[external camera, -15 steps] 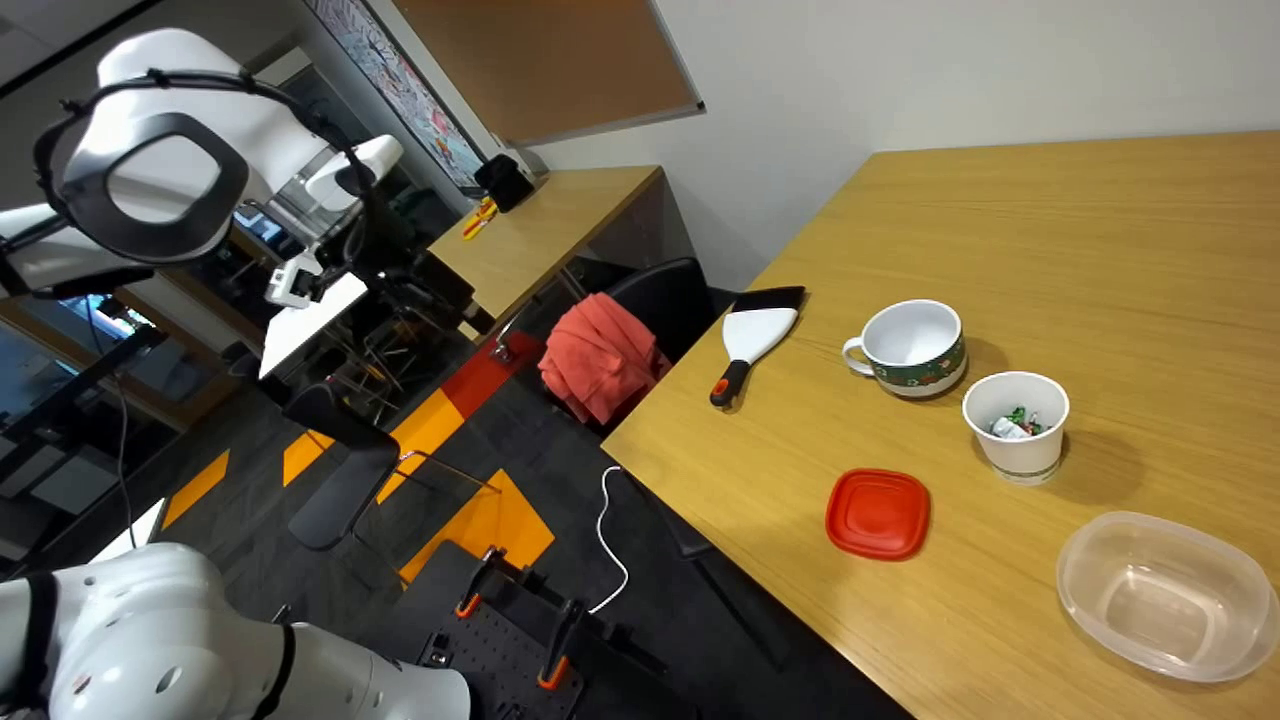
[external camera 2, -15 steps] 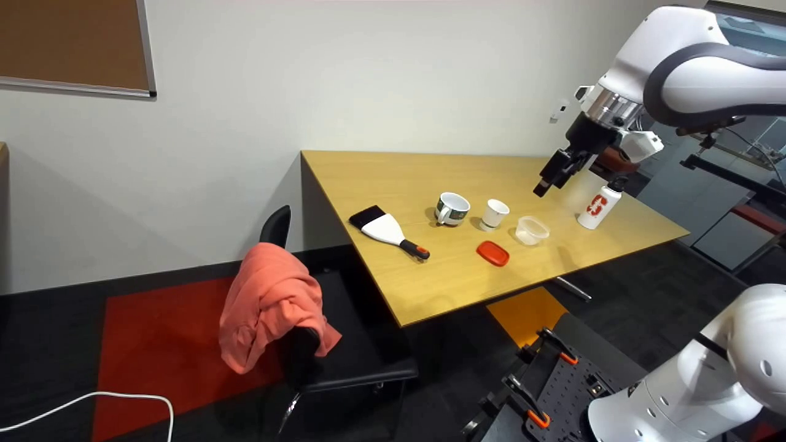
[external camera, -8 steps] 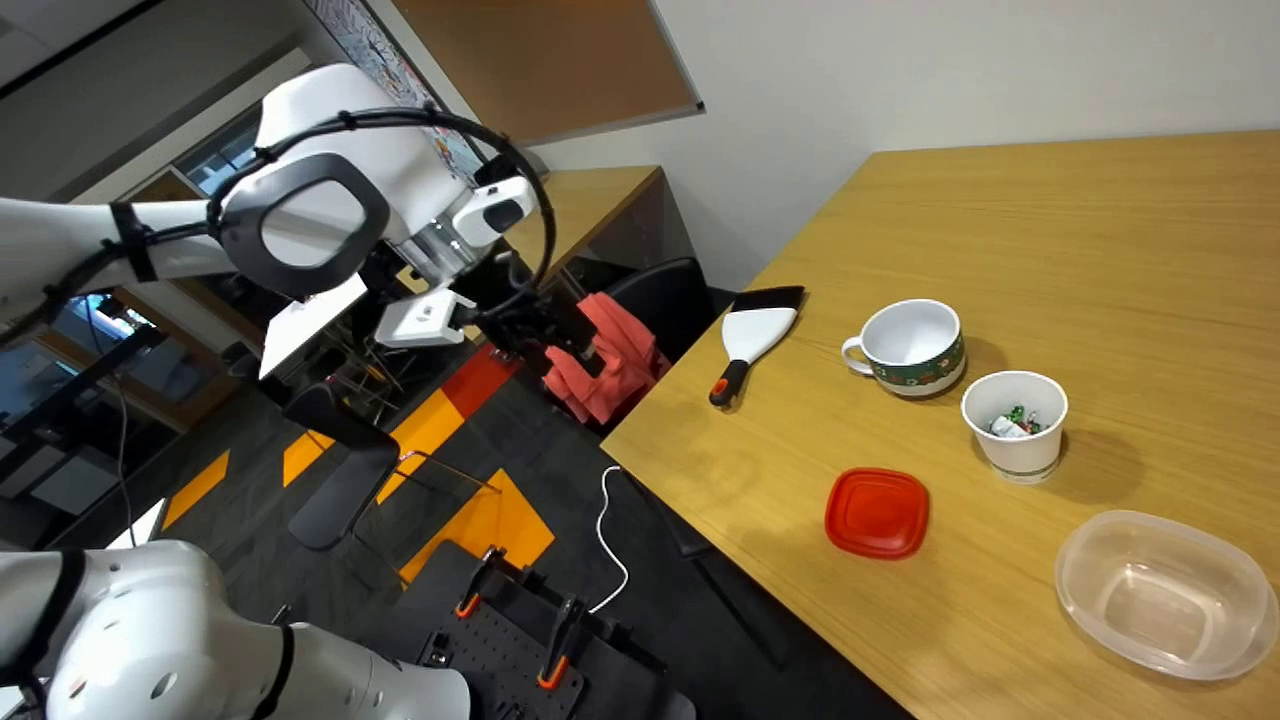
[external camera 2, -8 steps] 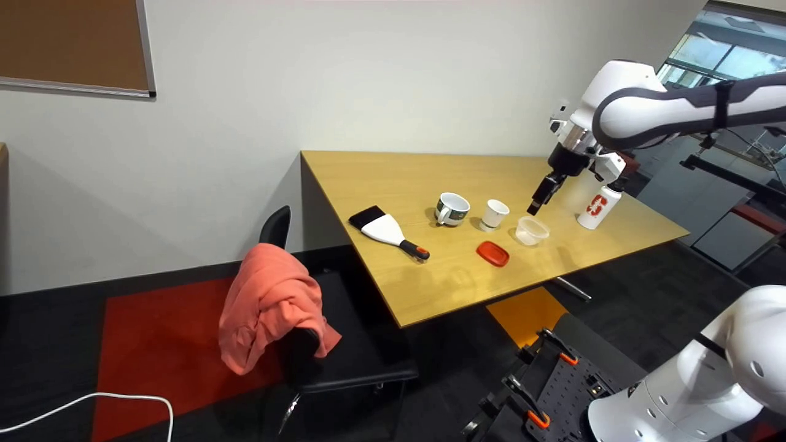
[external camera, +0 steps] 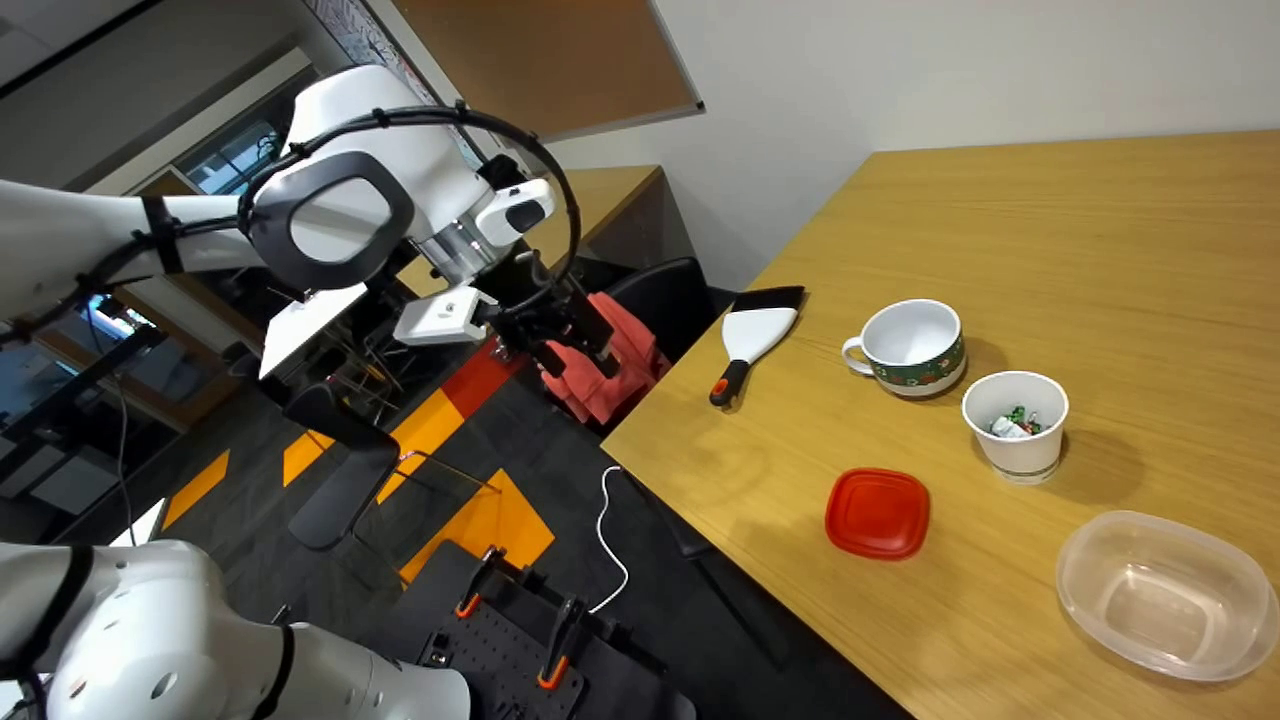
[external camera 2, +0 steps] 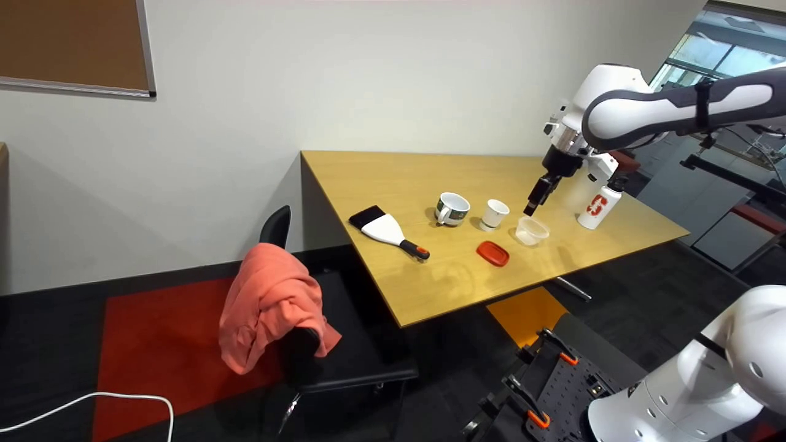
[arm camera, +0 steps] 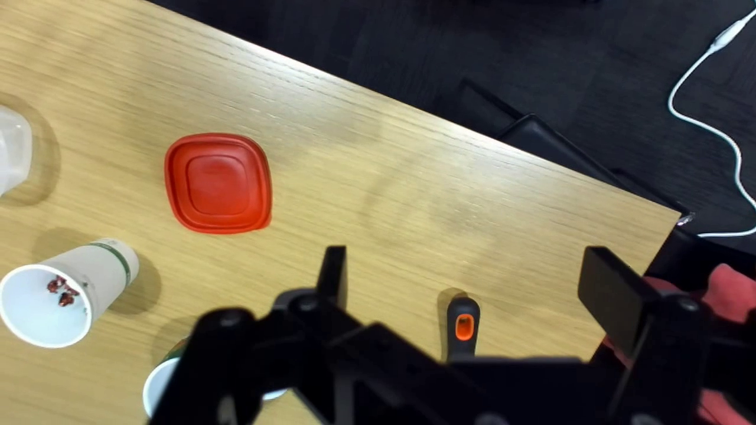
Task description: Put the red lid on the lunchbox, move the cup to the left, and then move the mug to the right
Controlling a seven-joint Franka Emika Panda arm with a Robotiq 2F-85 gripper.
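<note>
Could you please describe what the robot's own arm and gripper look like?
The arm is glossy white with rounded segments, dark grey oval trim and black straps. A black cable runs along it toward a silver metallic collar, near white boxy housings. The gripper is black, with two flat-sided, blocky fingers. I can read no lettering on either.

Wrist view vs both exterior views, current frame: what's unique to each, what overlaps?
Wrist view only: a thicker section on the white cable, and a clear look at the orange-ringed end of the dark tool handle.

Exterior views only: the white tool blade, the brown board and, in an exterior view, the white bottle.

Shared: red lid, cup, lunchbox (cut off in the wrist view), mug (partly behind the end effector there).
</note>
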